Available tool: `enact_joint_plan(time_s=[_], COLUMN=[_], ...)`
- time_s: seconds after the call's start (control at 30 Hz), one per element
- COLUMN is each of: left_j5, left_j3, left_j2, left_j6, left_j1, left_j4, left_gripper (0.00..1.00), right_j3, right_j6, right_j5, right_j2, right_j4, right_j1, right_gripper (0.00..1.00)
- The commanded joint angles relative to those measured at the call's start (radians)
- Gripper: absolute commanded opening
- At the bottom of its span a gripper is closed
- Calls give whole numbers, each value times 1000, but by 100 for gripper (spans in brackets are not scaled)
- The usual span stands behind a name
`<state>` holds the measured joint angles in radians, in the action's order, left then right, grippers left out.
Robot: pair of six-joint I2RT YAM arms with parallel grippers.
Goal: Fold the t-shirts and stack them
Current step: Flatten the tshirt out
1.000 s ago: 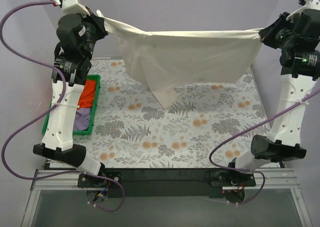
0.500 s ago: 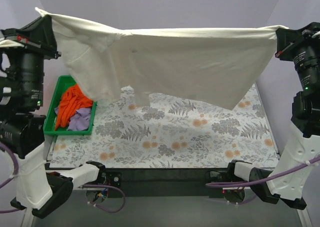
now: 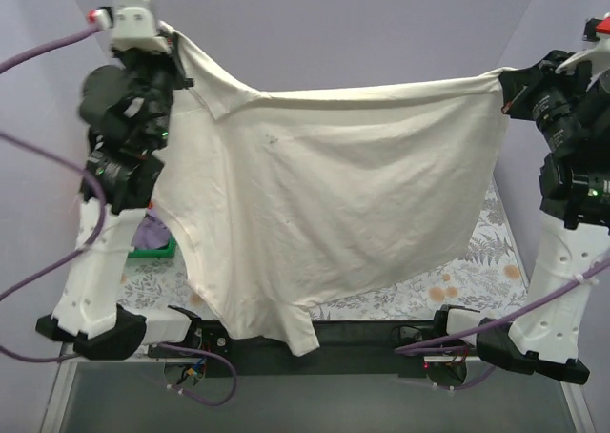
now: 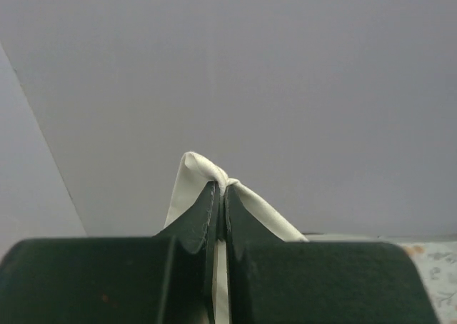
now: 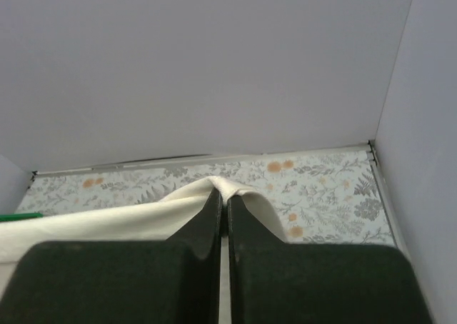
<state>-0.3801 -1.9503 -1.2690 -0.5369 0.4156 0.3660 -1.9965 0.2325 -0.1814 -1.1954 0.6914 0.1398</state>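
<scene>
Left hand (image 3: 173, 44) and right hand (image 3: 505, 78), top view: each pinches an upper corner of the cream t-shirt (image 3: 334, 185), which hangs spread above the tabletop (image 3: 477, 261). Left wrist view: only a small tuft is clamped. Right wrist view: likewise. Risk: under tension, so shallow a pinch may slip and drop a corner.

Matt, wrinkled cream cloth t-shirt (image 3: 324, 195); glossy black pincers.

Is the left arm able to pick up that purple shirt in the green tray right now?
Probably not yet. The left gripper is shut on the cream t-shirt, held high and stretched to the right gripper. The lavender shirt lies low in the green tray; the arm must let go first.
</scene>
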Motion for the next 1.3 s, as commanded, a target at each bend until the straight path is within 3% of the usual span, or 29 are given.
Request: enact_joint_plan(time_s=[0.0, 0.1, 0.23, 0.4, 0.53, 0.73, 1.0, 1.13, 1.27], left_j5=[-42, 21, 82, 156, 174, 194, 196, 193, 178], left_j3=[176, 286, 399, 317, 196, 97, -174, -141, -116], left_j2=[-117, -179, -365, -608, -788, -902, -963, -908, -952], left_j6=[51, -20, -79, -158, -176, -222, -302, -336, -340], left_j1=[-8, -50, -95, -133, -143, -153, -166, -166, -166], left_j4=[-58, -125, -226, -253, -253, -219, -69, -111, -81], left_gripper=[0, 0, 0, 0, 0, 0, 0, 0, 0], right_j3=[144, 252, 465, 492, 397, 309, 286, 281, 292], right_j6=[-9, -9, 10, -1, -33, -33, -35, -39, -38], right_j5=[3, 45, 109, 120, 100, 85, 62, 56, 59], right_j2=[-65, -122, -228, -435, -649, -812, -813, -802, -803], right_j4=[-29, -50, -217, -332, -366, -365, -365, -365, -365], right_j1=[4, 4, 4, 6, 9, 30, 57, 67, 73], right_gripper=[1, 1, 1, 1, 1, 1, 1, 1, 1])
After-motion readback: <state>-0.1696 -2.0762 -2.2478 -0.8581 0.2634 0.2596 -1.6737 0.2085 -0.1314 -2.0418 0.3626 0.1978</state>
